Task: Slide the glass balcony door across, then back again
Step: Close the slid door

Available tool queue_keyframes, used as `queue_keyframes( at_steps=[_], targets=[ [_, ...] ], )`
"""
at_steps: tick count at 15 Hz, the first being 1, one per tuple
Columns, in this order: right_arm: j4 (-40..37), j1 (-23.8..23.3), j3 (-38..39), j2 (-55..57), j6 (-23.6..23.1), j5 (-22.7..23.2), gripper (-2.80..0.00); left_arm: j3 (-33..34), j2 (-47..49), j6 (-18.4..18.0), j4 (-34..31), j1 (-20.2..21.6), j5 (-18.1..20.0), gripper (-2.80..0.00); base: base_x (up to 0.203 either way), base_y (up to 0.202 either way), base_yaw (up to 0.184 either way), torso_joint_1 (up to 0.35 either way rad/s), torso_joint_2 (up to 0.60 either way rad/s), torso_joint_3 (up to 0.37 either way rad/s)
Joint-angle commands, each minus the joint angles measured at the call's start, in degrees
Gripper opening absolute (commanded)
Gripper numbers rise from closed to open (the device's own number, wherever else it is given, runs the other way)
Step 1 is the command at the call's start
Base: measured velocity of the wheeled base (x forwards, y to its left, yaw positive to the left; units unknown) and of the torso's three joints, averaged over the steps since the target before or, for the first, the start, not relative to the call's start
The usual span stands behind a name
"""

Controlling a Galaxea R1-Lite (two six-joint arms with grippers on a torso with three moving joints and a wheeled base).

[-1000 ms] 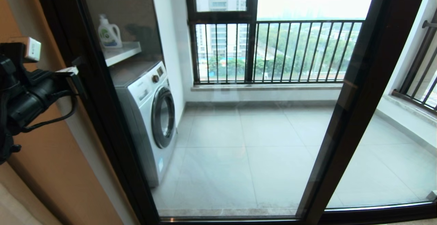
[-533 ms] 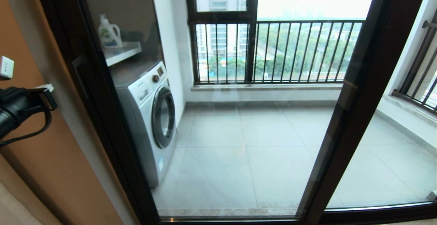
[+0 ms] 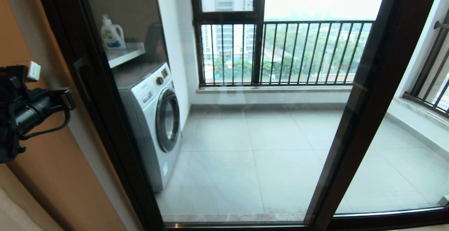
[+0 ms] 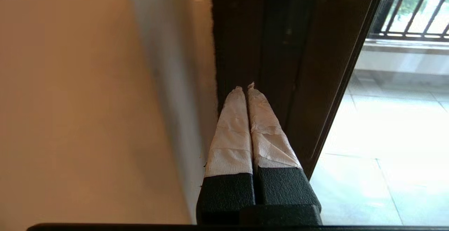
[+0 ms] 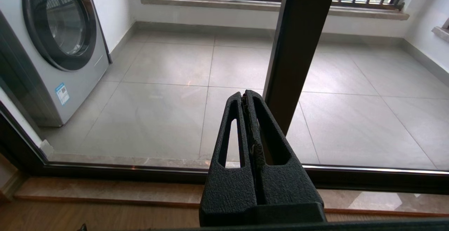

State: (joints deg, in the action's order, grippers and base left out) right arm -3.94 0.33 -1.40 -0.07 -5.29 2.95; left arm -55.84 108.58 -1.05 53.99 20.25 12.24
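Facing glass balcony door (image 3: 228, 119), label (image 5: 62, 93) perhaps unreadable

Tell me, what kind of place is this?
Likely a high-rise flat, at a laundry balcony: a glass balcony door, a washing machine beyond it, and a railing overlooking buildings and trees.

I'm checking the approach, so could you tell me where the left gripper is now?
In the head view, the left gripper is at the left edge, fingers shut, just short of the slim handle on the glass balcony door.

No text is legible; the washing machine's (image 5: 52, 48) blue sticker (image 5: 62, 93) is unreadable.
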Motion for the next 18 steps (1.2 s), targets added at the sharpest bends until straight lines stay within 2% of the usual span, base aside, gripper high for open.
queue_keyframes(
  at_steps=[1,7,10,14,18],
  targets=[
    [0.0,0.0,0.0,0.1,-0.1,0.0,-2.80,-2.8,3.9,-0.1,0.3,-1.3,0.2,-2.80,0.000,0.000,0.000,0.000,0.00,0.000],
    [0.0,0.0,0.0,0.1,-0.1,0.0,-2.80,-4.9,5.9,-0.4,0.2,-7.5,-0.2,-2.80,0.000,0.000,0.000,0.000,0.00,0.000],
    [0.0,0.0,0.0,0.1,-0.1,0.0,-2.80,-6.3,6.9,-2.2,0.2,-11.3,-0.7,-2.80,0.000,0.000,0.000,0.000,0.00,0.000],
    [0.0,0.0,0.0,0.1,-0.1,0.0,-2.80,-8.3,6.0,-2.4,-0.3,-15.6,-2.1,-2.80,0.000,0.000,0.000,0.000,0.00,0.000],
    [0.0,0.0,0.0,0.1,-0.1,0.0,-2.80,-13.5,4.4,-2.4,-3.7,-16.9,-3.9,-2.80,0.000,0.000,0.000,0.000,0.00,0.000]
  ],
)
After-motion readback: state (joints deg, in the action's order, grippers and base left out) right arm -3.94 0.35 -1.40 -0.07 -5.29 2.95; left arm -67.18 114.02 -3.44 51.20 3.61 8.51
